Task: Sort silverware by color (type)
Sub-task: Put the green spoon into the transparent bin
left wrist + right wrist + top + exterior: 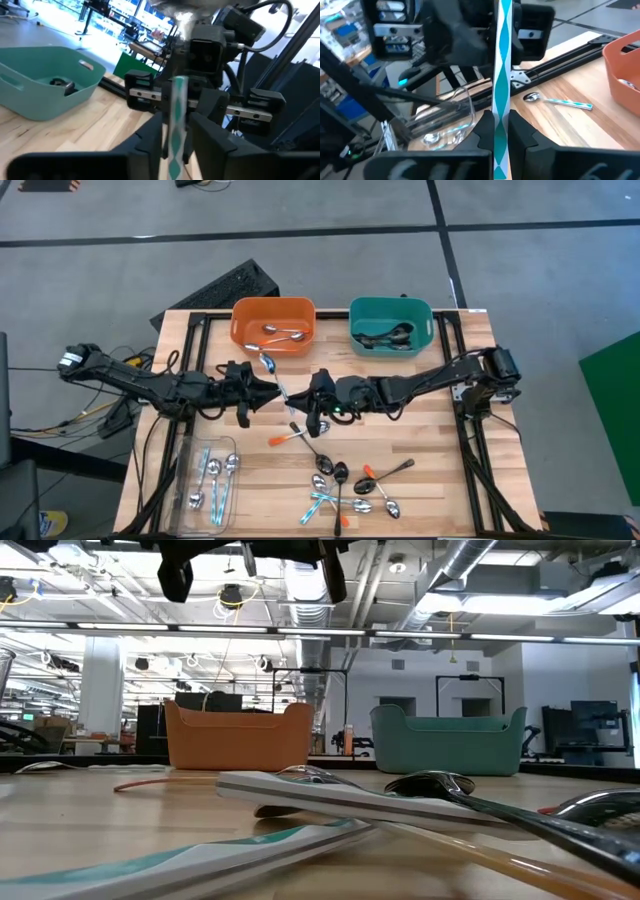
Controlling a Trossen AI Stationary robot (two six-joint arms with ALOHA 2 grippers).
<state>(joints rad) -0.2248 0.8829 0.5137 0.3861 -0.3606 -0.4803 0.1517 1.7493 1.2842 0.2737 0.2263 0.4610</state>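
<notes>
The pale wooden tabletop [420, 450] carries an orange bin [273, 323] and a green bin [390, 326] side by side along its far edge, each with spoons inside. A clear tray [207, 480] sits near the front left corner, holding light-blue-handled spoons. Loose spoons [350, 488] lie scattered toward the front right, some orange-handled, some blue, some dark.

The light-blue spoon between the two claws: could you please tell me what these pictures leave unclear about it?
- High view: the light-blue spoon is partly hidden by the dark fingers where the left claw and right claw meet.
- Low view: the top edge cuts off most of the claws.
- Left wrist view: the spoon's bowl end is blurred by glare.
</notes>
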